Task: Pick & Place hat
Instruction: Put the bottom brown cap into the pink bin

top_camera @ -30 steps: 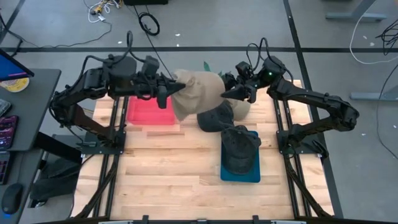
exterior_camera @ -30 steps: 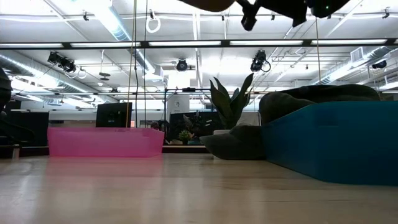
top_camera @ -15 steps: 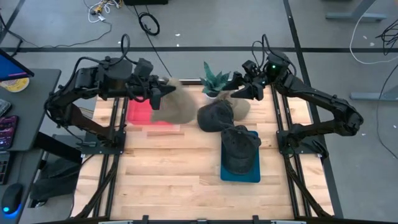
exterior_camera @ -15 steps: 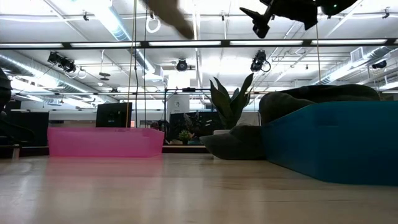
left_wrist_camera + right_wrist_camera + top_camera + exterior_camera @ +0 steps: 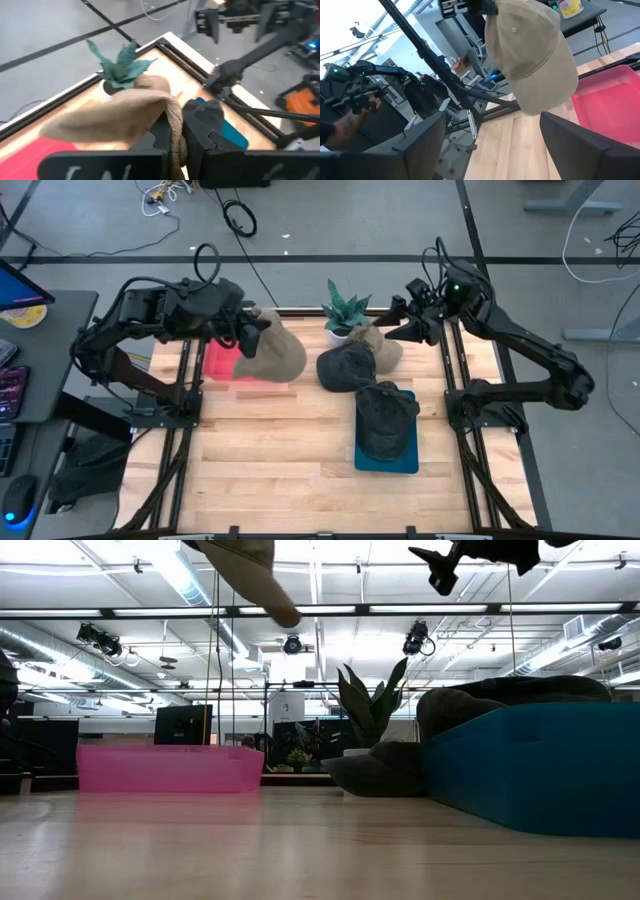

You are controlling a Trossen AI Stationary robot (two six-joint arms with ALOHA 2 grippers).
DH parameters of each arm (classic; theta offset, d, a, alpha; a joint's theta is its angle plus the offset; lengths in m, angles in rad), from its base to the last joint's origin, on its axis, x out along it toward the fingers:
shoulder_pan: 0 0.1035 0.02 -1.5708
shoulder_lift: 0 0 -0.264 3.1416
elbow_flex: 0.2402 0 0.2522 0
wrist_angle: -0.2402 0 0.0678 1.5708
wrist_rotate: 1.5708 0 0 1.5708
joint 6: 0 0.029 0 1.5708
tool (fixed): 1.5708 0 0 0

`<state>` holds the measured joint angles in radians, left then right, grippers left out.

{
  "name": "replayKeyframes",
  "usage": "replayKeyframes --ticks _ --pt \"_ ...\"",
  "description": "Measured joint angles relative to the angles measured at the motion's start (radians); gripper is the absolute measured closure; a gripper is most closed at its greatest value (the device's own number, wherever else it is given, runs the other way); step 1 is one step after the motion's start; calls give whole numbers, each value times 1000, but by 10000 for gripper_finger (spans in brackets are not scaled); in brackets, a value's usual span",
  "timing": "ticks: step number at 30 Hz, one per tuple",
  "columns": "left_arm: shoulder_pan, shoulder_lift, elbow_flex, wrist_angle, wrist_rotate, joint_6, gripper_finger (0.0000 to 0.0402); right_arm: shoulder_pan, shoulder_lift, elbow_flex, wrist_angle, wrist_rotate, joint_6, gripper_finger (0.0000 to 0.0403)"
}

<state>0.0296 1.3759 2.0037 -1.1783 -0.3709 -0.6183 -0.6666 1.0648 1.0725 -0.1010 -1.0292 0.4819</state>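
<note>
A tan cap (image 5: pixel 274 354) hangs from my left gripper (image 5: pixel 248 336), which is shut on it above the pink tray (image 5: pixel 220 361) at the table's far left. The right wrist view shows the cap (image 5: pixel 530 55) dangling with its brim (image 5: pixel 540 102) lowest; the low view has it (image 5: pixel 247 568) at the picture's top. My right gripper (image 5: pixel 396 325) is open in the air near the far right edge and touches nothing; its fingers (image 5: pixel 420 142) stand wide apart. Below it another tan hat (image 5: pixel 380 346) rests on the table. My left gripper pinches the tan cap by the edge of its crown (image 5: pixel 175 122), opposite the brim, between its two fingers (image 5: pixel 210 125). It reaches slanting down from the table's left side. The cap hangs lifted clear below the fingers, brim (image 5: pixel 280 608) pointing down, above the pink tray.
A dark hat (image 5: pixel 346 368) lies on the table at the far middle, and another dark hat (image 5: pixel 386 416) sits in the blue tray (image 5: pixel 385 462) to the right. A small potted plant (image 5: pixel 343 311) stands at the far edge. Bare wood fills the near half (image 5: pixel 270 460).
The cap, held up between both grippers a second ago, has travelled toward the table's left with my left gripper and now hangs over the pink tray. My right gripper has left the cap and drawn back toward the table's right and far edge.
</note>
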Motion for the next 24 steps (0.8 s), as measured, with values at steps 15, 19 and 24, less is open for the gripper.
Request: replayKeyframes --ticks 15,19,24 --pt "20 -142 -443 237 -32 -92 377 1 -5 0 -14 7 -20 80" --pt "58 -236 -578 312 -32 -108 377 3 -5 0 -23 8 -20 80" --pt "135 -344 -704 348 -34 -78 377 4 -5 0 -28 8 -20 80"
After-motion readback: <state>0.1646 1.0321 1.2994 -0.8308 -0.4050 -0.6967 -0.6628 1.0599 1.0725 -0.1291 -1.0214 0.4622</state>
